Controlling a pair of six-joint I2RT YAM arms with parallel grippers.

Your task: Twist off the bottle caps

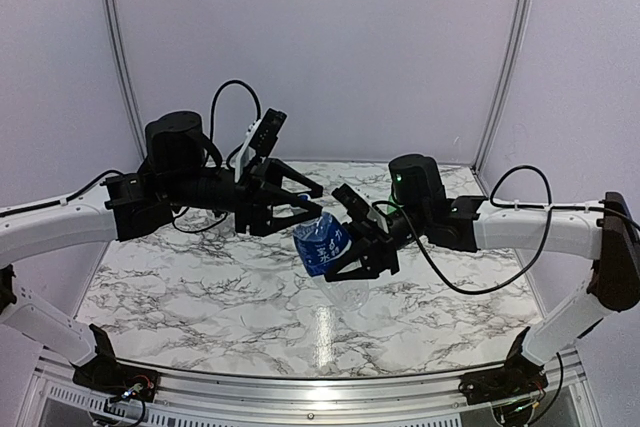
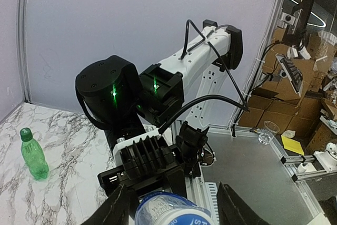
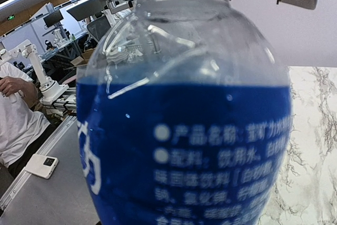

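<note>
blue-label bottle (image 1: 322,244): held up off the worktop (image 1: 200,297), tilted, between the two arms.
right jaws: clamped on the blue-label bottle around its body; label fills the right wrist view.
left jaws: spread wide, one finger (image 2: 113,209) either side of the bottle's upper end; contact not discernible.
green bottle (image 2: 35,156): upright on the worktop, well apart from the arms, green cap (image 2: 25,134) on.

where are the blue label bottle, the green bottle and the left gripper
blue label bottle (image 1: 322,243): top external view, on its blue label
green bottle (image 2: 35,159): left wrist view, on its body
left gripper (image 1: 318,200): top external view, midway between the tips of its fingers
</note>
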